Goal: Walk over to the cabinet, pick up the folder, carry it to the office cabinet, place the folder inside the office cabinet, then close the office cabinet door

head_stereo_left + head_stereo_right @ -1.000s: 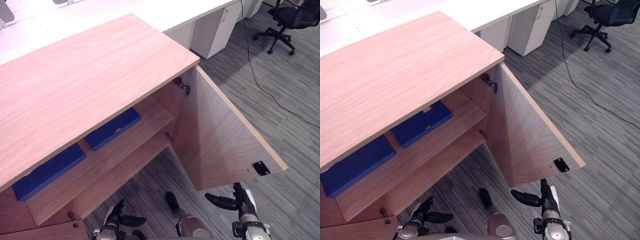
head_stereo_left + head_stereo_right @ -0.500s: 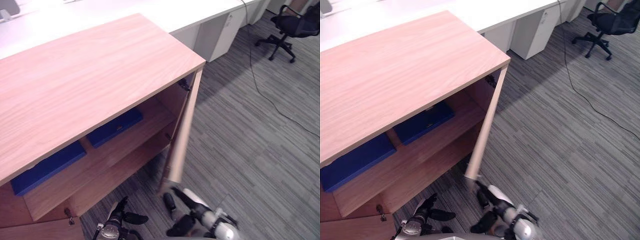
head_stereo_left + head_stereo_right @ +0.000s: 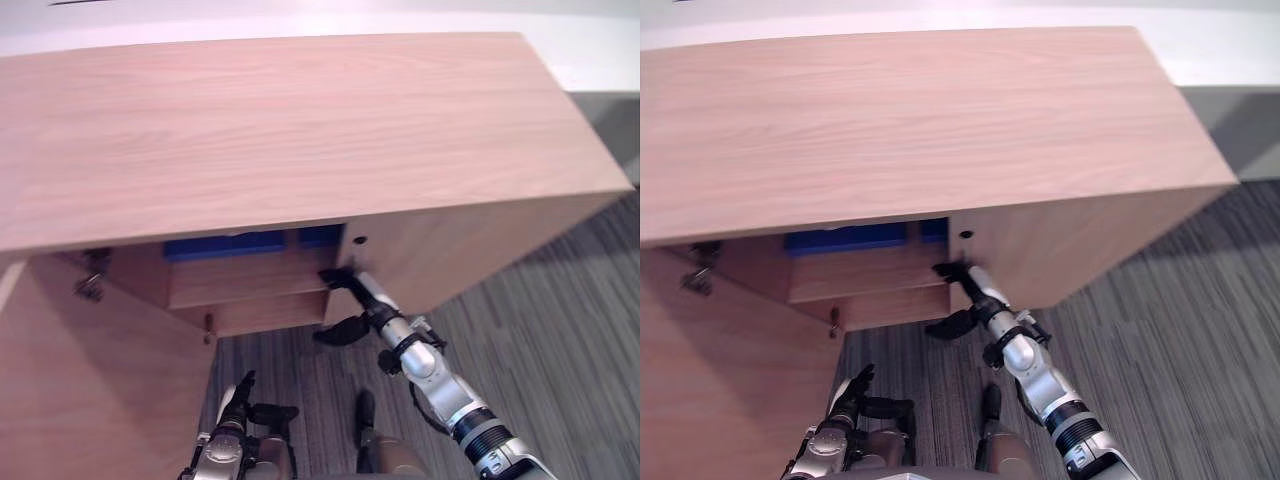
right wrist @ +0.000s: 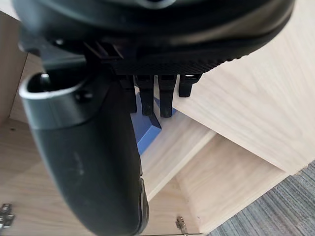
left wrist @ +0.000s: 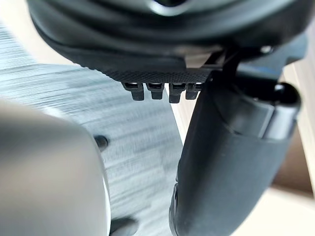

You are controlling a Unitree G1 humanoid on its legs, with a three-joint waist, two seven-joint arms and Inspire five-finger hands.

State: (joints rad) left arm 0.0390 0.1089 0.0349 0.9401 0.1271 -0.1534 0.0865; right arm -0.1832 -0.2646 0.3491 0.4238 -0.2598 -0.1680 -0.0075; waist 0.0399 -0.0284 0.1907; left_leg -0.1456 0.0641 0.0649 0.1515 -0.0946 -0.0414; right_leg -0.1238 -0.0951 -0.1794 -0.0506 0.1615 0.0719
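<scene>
Folders (image 3: 225,243) blue, on cabinet (image 3: 300,120) upper shelf; right hand (image 3: 368,298) fingers straight at door (image 3: 470,235) edge; left hand (image 3: 237,408) relaxed.

Item tally, cabinet front.
One office cabinet (image 3: 300,120); two doors, left door (image 3: 80,380) and right door (image 3: 470,250); two blue folders, left folder (image 3: 225,245) and right folder (image 3: 320,237); two hands, left hand (image 3: 236,412) and right hand (image 3: 368,300).

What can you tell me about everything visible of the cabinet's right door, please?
The right door is a flat panel of pale wood-grain board with a small dark round fitting near its free edge. It stands almost shut under the cabinet top, leaving a gap where blue folders show on a shelf. The right hand touches its free edge with straight fingers.
</scene>
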